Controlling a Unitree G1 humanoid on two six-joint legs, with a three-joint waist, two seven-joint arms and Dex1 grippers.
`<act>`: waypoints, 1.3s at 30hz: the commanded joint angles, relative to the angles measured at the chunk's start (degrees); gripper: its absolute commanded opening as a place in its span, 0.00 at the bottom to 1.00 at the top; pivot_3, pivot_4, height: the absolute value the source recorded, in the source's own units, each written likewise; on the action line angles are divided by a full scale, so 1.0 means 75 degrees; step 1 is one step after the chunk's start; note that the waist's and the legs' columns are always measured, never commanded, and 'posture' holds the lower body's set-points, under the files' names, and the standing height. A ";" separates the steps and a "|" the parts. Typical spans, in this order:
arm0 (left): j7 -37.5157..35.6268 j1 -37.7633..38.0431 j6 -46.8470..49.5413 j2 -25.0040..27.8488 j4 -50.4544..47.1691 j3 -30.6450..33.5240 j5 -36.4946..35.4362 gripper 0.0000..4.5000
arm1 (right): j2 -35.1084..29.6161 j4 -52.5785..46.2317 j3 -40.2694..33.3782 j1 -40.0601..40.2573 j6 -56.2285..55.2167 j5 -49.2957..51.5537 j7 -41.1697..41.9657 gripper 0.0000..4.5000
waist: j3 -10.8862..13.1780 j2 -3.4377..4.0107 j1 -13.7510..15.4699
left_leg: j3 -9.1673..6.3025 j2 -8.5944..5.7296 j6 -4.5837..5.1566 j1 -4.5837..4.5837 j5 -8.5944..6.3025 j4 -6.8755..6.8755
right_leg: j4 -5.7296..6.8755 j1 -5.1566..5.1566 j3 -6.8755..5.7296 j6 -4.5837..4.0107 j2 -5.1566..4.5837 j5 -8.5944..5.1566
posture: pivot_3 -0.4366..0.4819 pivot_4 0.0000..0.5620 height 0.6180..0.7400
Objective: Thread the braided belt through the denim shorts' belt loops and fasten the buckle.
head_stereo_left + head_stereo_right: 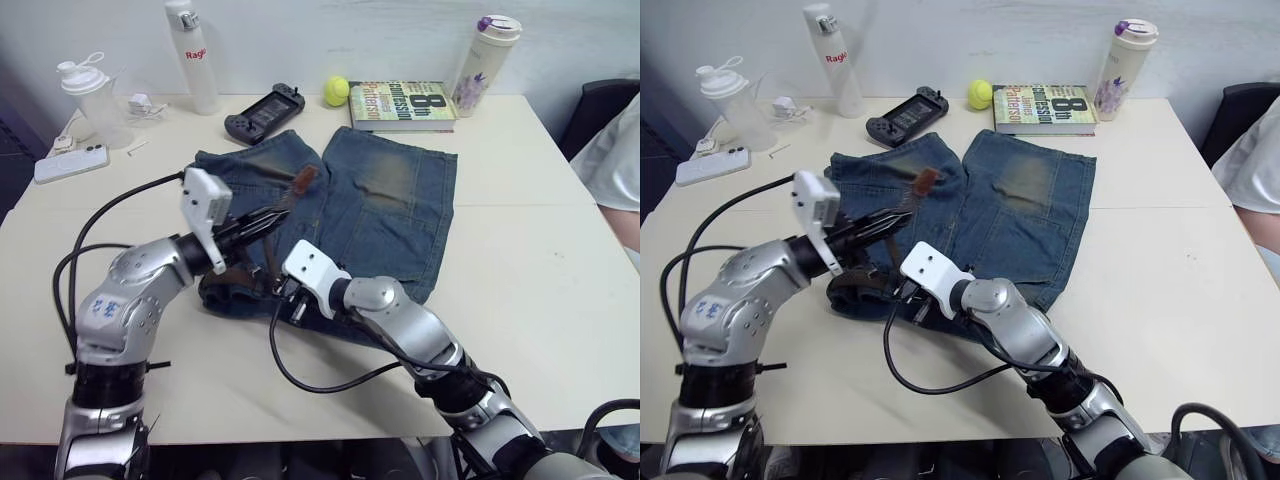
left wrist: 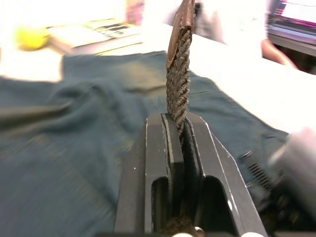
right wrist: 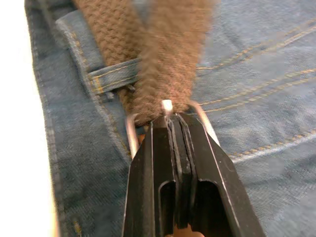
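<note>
White tabletop under everything, with the denim shorts (image 1: 350, 215) spread flat, waistband toward you. Your left gripper (image 2: 180, 133) is pinching the braided belt (image 2: 178, 79) just behind its free tip, which juts away across the shorts. Your right gripper (image 3: 170, 121) is clamped on the buckle (image 3: 165, 111) at the waistband, beside a belt loop (image 3: 111, 74). Tip lies beyond the buckle, so feed it back toward you, I'd judge.

Two head eyes look forward and down over the table (image 1: 560, 300); the right wrist camera sits close above the shorts (image 3: 256, 59), the left one higher, shared by all views.
</note>
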 commanded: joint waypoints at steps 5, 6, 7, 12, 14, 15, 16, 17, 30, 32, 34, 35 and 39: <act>-0.1491 -0.1865 -0.0791 -0.0470 0.1913 -0.0523 0.0042 0.00 | -0.0222 0.0419 0.0976 0.0137 0.0527 -0.0048 0.0452 0.01 | 0.0000 0.0000 -0.0006 | 0.0006 0.0002 0.0000 0.0000 0.0000 -0.0005 | -0.0001 -0.0004 0.0003 0.0000 0.0003 0.0000 | 0.48 0.27 1.00; -0.1765 -0.2029 -0.0936 -0.0522 0.2246 -0.0647 0.0121 0.00 | -0.0220 0.0420 0.0988 0.0127 0.0530 -0.0054 0.0465 0.01 | 0.0000 0.0000 0.0013 | 0.0001 0.0000 -0.0001 0.0000 0.0001 -0.0004 | 0.0004 -0.0003 -0.0002 0.0000 0.0002 0.0000 | 0.48 0.27 1.00; -0.2134 -0.2199 -0.1037 -0.0568 0.2575 -0.0816 0.0196 0.00 | -0.0203 0.0417 0.0975 0.0136 0.0540 -0.0050 0.0475 0.01 | 0.0000 -0.0001 0.0013 | 0.0001 0.0004 -0.0001 -0.0002 0.0001 0.0004 | 0.0006 -0.0005 -0.0003 0.0000 0.0004 0.0000 | 0.48 0.27 1.00; -0.3426 -0.2907 -0.1405 -0.0813 0.3766 -0.1361 0.0450 0.00 | -0.0230 0.0411 0.0996 0.0149 0.0570 -0.0081 0.0519 0.01 | -0.0001 -0.0003 0.0041 | 0.0002 0.0000 -0.0001 -0.0003 0.0001 0.0015 | 0.0005 -0.0001 -0.0006 0.0000 0.0003 0.0000 | 0.48 0.27 1.00; -0.3828 -0.3276 -0.1405 -0.0968 0.4229 -0.1414 0.0453 0.00 | -0.0227 0.0388 0.0980 0.0169 0.0593 -0.0082 0.0513 0.01 | -0.0002 -0.0003 0.0040 | 0.0004 -0.0003 0.0002 -0.0003 -0.0001 0.0015 | 0.0005 0.0002 -0.0002 0.0000 -0.0001 0.0000 | 0.48 0.27 1.00; -0.3960 -0.3376 -0.1424 -0.1019 0.4372 -0.1421 0.0471 0.00 | -0.0240 0.0361 0.0979 0.0192 0.0597 -0.0088 0.0512 0.01 | -0.0002 -0.0003 0.0041 | 0.0003 -0.0003 0.0002 -0.0003 -0.0001 0.0017 | 0.0004 0.0002 -0.0005 0.0000 0.0000 0.0000 | 0.48 0.27 1.00; -0.4164 -0.3562 -0.1505 -0.1073 0.4671 -0.1459 0.0546 0.00 | -0.0228 0.0345 0.0963 0.0202 0.0623 -0.0085 0.0502 0.01 | -0.0002 -0.0003 0.0042 | 0.0003 -0.0004 0.0003 -0.0004 -0.0001 0.0018 | 0.0005 0.0002 -0.0005 0.0000 -0.0001 0.0000 | 0.48 0.27 1.00; -0.4374 -0.3727 -0.1656 -0.1124 0.4966 -0.1504 0.0658 0.00 | -0.0239 0.0320 0.0964 0.0211 0.0639 -0.0091 0.0494 0.01 | -0.0002 -0.0003 0.0041 | 0.0003 -0.0004 0.0003 -0.0005 -0.0001 0.0021 | 0.0004 0.0002 -0.0005 0.0000 -0.0001 0.0000 | 0.48 0.27 1.00; -0.6093 -0.5518 -0.3229 -0.2611 0.8013 -0.1859 0.1697 0.00 | -0.0444 -0.0115 0.1015 0.0452 0.0848 -0.0076 0.0557 0.01 | -0.0001 -0.0003 0.0132 | -0.0003 -0.0010 0.0016 -0.0019 -0.0007 0.0042 | 0.0006 0.0004 -0.0017 0.0001 -0.0008 0.0000 | 0.48 0.27 1.00; -0.6262 -0.5702 -0.3446 -0.2946 0.8360 -0.1817 0.1830 0.00 | -0.0462 -0.0210 0.1015 0.0491 0.0920 -0.0058 0.0539 0.01 | -0.0002 -0.0003 0.0208 | -0.0002 -0.0014 0.0026 -0.0019 -0.0013 0.0048 | 0.0004 0.0008 -0.0020 0.0002 -0.0014 -0.0001 | 0.48 0.27 1.00; -0.6432 -0.5805 -0.3506 -0.3352 0.8500 -0.1791 0.1882 0.00 | -0.0466 -0.0314 0.0994 0.0534 0.1024 -0.0051 0.0513 0.01 | -0.0002 -0.0003 0.0263 | -0.0003 -0.0017 0.0030 -0.0018 -0.0016 0.0052 | 0.0004 0.0010 -0.0022 0.0002 -0.0019 -0.0001 | 0.48 0.27 1.00; -0.6508 -0.5801 -0.3481 -0.3508 0.8483 -0.1793 0.1885 0.00 | -0.0457 -0.0347 0.0977 0.0556 0.1071 -0.0058 0.0488 0.01 | -0.0002 -0.0003 0.0279 | -0.0007 -0.0018 0.0033 -0.0018 -0.0017 0.0054 | 0.0004 0.0012 -0.0025 0.0002 -0.0021 -0.0001 | 0.48 0.27 1.00; -0.6818 -0.5470 -0.3346 -0.3667 0.8085 -0.1901 0.1996 0.00 | -0.0383 -0.0466 0.0898 0.0642 0.1226 -0.0107 0.0393 0.01 | -0.0002 -0.0003 0.0302 | -0.0011 -0.0028 0.0044 -0.0019 -0.0024 0.0058 | 0.0002 0.0022 -0.0029 0.0005 -0.0031 0.0001 | 0.48 0.27 1.00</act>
